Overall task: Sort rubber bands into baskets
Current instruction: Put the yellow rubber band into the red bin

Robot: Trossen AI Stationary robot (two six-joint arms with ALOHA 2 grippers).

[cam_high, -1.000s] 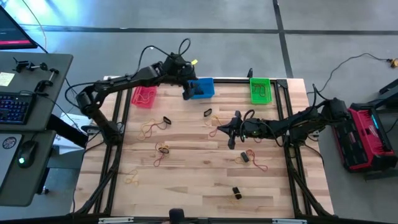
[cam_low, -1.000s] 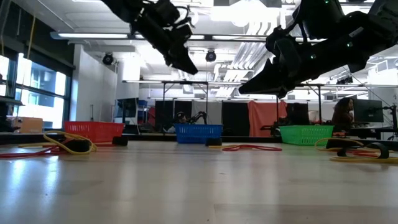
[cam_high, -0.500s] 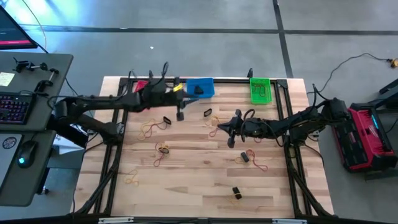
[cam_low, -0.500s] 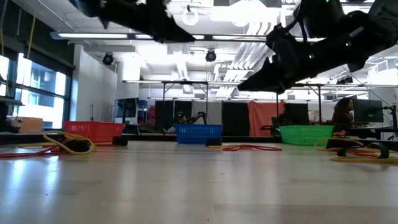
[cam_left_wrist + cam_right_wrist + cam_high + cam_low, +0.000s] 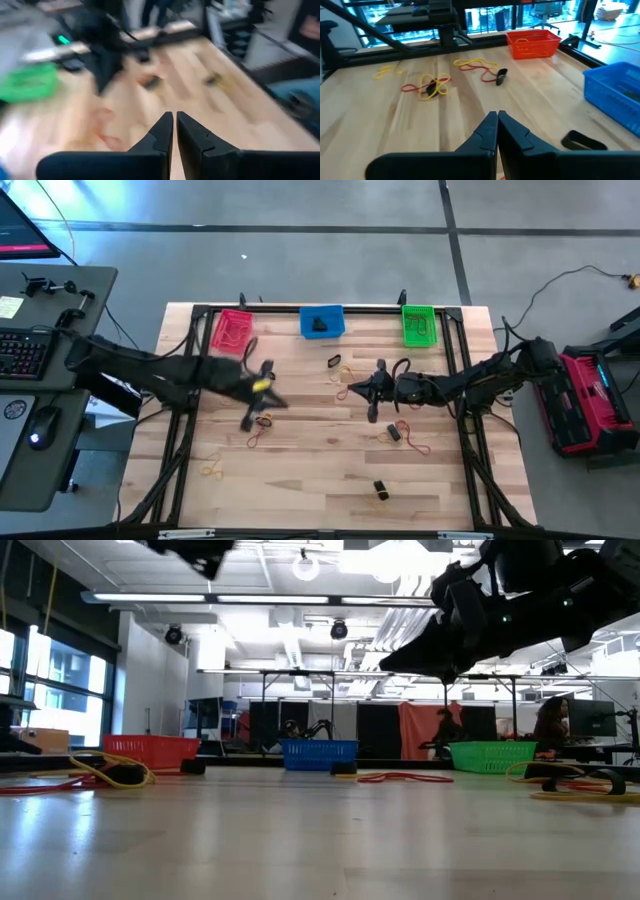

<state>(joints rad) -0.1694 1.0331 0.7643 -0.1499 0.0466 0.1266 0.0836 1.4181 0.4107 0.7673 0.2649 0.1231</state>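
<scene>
Three baskets stand along the far edge: red-pink [image 5: 232, 330], blue [image 5: 322, 321] with a black band in it, and green [image 5: 419, 324]. Yellow, red and black rubber bands lie scattered on the wood, among them a tangled cluster [image 5: 263, 420] and a black band [image 5: 267, 372]. My left gripper [image 5: 248, 421] hangs shut above the table's left half, close beside that cluster, with nothing between its fingers [image 5: 174, 120]. My right gripper [image 5: 372, 411] hovers shut over the table's middle, holding nothing [image 5: 497, 117].
More bands lie near the middle [image 5: 345, 388], at the right [image 5: 408, 438], toward the near edge [image 5: 380, 490] and the near left [image 5: 210, 467]. A black frame [image 5: 185, 410] edges the table. A desk with a keyboard [image 5: 25, 352] stands left of it.
My left gripper has swung from above the blue basket at the far edge toward the table's left and near side, staying at about the same height. It now hangs beside the tangled cluster. My right gripper has kept still.
</scene>
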